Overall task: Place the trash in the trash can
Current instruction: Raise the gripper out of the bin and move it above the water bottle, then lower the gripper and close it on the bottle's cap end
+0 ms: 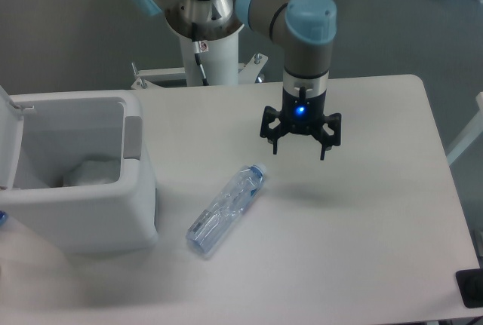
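Gripper (300,147) hangs above the table (377,219), fingers spread and empty. Water bottle (226,209) lies at its seven o'clock, blue cap toward one o'clock, apart from the fingers. At nine o'clock the trash can (83,204) stands open, lid cut off by the edge; a pale crumpled wrapper (92,172) inside is hard to make out.

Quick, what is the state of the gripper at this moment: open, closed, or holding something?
Gripper: open, holding nothing, above the white table, apart from the clear plastic water bottle with a blue cap.
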Robot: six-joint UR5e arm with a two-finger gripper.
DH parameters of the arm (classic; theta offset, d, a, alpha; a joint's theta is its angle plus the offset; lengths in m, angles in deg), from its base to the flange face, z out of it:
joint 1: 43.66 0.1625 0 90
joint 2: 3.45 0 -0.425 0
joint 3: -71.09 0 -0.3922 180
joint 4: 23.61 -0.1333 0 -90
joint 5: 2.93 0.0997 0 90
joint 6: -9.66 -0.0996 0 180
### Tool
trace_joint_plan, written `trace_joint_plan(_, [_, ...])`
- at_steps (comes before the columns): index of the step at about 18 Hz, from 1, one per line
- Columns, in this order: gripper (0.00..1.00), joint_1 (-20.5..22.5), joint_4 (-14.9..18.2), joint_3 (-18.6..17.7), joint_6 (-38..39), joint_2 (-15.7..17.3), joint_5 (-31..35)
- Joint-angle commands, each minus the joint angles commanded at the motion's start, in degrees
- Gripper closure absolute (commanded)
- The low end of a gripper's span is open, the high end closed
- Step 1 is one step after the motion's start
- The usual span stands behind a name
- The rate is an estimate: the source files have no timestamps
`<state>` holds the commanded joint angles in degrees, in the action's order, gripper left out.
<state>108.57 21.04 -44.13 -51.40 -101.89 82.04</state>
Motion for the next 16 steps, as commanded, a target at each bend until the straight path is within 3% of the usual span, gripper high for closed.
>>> trace_joint_plan(2, [0.0, -1.39, -0.17, -1.58, -2.74, -0.26, 4.04])
trace_joint_plan(6, [0.0, -2.37, -0.53, -2.82, -1.96, -0.62, 4.15])
trace_joint_plan(16, [0.0, -7.29, -0.7, -1.5, -1.17, -7.74, 3.71])
